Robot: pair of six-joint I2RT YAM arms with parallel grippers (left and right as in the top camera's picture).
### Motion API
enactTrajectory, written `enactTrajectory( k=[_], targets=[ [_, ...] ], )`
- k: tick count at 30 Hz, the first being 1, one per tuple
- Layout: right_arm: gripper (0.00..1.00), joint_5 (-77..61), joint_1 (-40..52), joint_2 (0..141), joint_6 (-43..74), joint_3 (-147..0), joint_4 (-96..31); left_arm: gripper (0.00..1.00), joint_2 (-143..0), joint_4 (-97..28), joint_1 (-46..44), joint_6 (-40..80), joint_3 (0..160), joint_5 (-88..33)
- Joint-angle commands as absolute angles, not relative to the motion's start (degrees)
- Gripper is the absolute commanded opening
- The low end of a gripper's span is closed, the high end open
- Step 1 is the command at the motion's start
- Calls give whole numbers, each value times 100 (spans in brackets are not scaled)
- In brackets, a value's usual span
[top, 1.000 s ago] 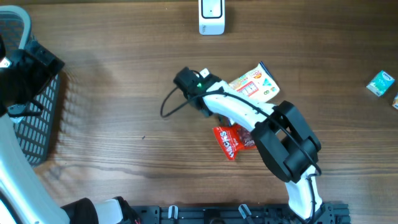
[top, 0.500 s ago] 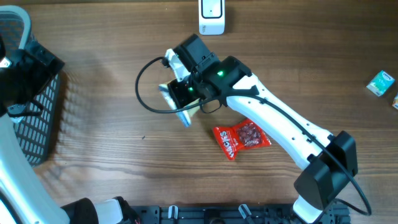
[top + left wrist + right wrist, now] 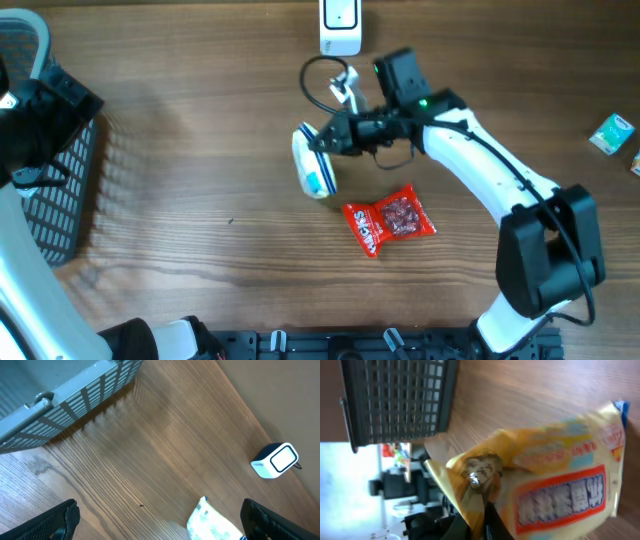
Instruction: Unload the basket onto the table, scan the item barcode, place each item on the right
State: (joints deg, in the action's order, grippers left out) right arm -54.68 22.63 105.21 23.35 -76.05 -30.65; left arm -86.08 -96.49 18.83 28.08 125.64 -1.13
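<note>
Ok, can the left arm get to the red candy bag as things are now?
Probably, if it stretches that far. The red candy bag lies uncovered on the table, and the left arm, jaws open and empty, is by the basket. The right arm holds a snack packet close beside the bag.

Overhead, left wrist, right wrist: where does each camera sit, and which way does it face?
Overhead: above the table, looking straight down; right gripper holds the snack packet near the scanner.
Left wrist: looks down across the table toward the scanner; open left gripper frames the bottom corners.
Right wrist: close behind the snack packet, facing the basket; little of its own gripper shows.
Shared: snack packet in all three.
</note>
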Motion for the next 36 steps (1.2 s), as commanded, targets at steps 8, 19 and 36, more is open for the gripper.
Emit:
enactTrajectory(
  k=[8, 19, 36],
  targets=[
    [4, -3809, 97, 10392, 2547, -7004, -3273, 100, -8604, -9649, 1918, 2720, 12623, -54],
    [17, 425, -180, 10392, 1800, -7041, -5430, 100, -8604, -9649, 1918, 2720, 12623, -54],
    [4, -3916, 342, 10403, -78, -8606, -5852, 100, -8604, -9649, 1918, 2720, 12623, -54]
  ],
)
